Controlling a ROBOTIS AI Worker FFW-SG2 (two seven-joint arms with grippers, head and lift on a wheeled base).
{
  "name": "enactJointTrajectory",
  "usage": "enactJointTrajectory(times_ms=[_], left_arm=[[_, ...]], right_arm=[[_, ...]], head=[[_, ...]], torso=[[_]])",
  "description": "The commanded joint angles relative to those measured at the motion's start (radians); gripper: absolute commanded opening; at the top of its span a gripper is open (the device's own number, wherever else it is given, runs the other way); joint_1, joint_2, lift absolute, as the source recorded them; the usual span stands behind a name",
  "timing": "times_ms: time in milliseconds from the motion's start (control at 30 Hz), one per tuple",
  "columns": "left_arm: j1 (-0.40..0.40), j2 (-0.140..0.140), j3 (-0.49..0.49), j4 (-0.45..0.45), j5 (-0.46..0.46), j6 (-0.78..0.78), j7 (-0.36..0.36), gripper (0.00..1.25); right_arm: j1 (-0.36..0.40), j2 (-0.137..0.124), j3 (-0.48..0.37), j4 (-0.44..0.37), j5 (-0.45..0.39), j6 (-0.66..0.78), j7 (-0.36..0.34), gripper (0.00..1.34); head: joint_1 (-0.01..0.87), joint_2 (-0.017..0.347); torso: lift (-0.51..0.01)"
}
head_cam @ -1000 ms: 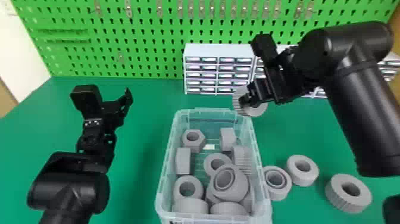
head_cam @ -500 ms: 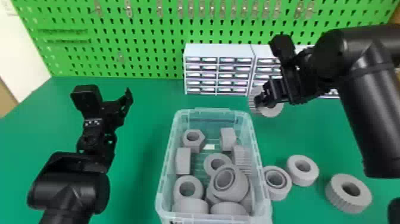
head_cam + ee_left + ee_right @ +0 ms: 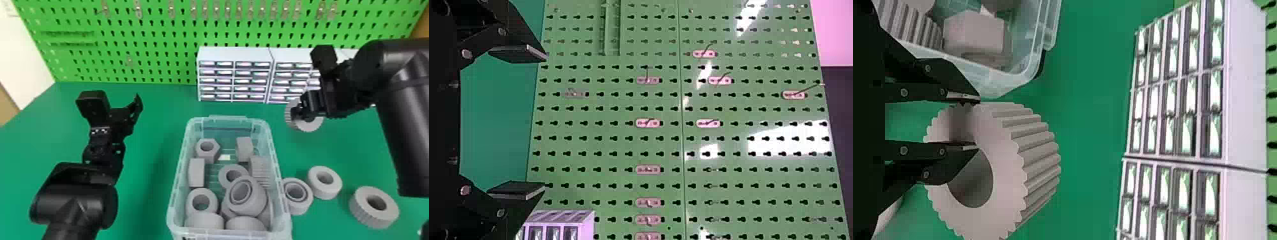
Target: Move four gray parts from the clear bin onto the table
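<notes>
Gear (image 3: pixel 1040 155) is hanging past the clear bin (image 3: pixel 176 191)'s back-right corner, right end effector (image 3: pixel 978 124) pinching its wall, gap narrow. Left end effector (image 3: pixel 545 122) is idling wide open. Three gray parts (image 3: pixel 325 194) are sitting right of the bin (probably last carry). Lowering to tabletop (image 3: pixel 354 156) is coming next. Versus earlier, gear's shifting farther right.

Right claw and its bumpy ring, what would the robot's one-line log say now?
right claw: gripping toothed gray ring | left claw: open, empty | clear bin: more gray parts inside | table: three gray parts right of bin
</notes>
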Motion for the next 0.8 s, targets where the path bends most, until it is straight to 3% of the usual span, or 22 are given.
enactJointTrajectory(times_ms=[0,467,767], left_arm=[[-0.001,0.0,-0.002,0.0,0.0,0.0,0.0,0.9],[-0.001,-0.002,-0.011,0.0,0.006,0.0,0.001,0.9],[-0.001,-0.002,-0.017,0.0,0.009,0.0,0.009,0.9]], right_arm=[[0.013,-0.002,-0.037,0.006,0.026,0.0,0.0,0.28],[0.071,-0.019,-0.172,0.009,0.118,0.0,0.0,0.28],[0.101,-0.042,-0.246,0.083,0.12,-0.044,0.0,0.28]], head=[[0.693,0.072],[0.693,0.072],[0.693,0.072]], torso=[[-0.052],[-0.052],[-0.052]])
